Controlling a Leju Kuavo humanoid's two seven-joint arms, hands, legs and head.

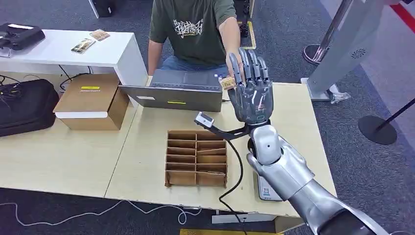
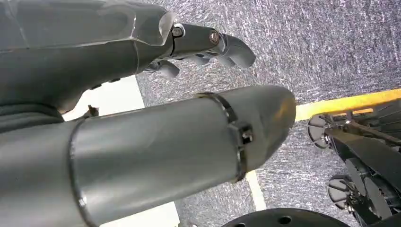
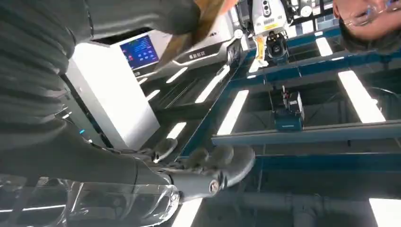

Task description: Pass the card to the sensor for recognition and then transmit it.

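My right hand [image 1: 252, 90] is raised upright over the far side of the wooden table [image 1: 147, 161], palm turned toward the person. A small tan card [image 1: 228, 82] is at its thumb side. A person in a green shirt [image 1: 193, 29] sits behind the table, and their hand [image 1: 235, 66] touches the same card. In the right wrist view the card [image 3: 201, 21] shows as a brown strip against my thumb. A flat grey reader-like device [image 1: 268, 190] lies on the table under my right forearm. My left hand [image 2: 208, 45] hangs over carpet and holds nothing.
A cardboard divider tray [image 1: 195, 157] sits mid-table. A grey laptop [image 1: 178, 90] stands behind it, and a cable [image 1: 237, 171] runs off the front edge. A cardboard box [image 1: 93, 100] and a black bag [image 1: 24, 105] are on the left. Two cards [image 1: 90, 43] lie on a white table.
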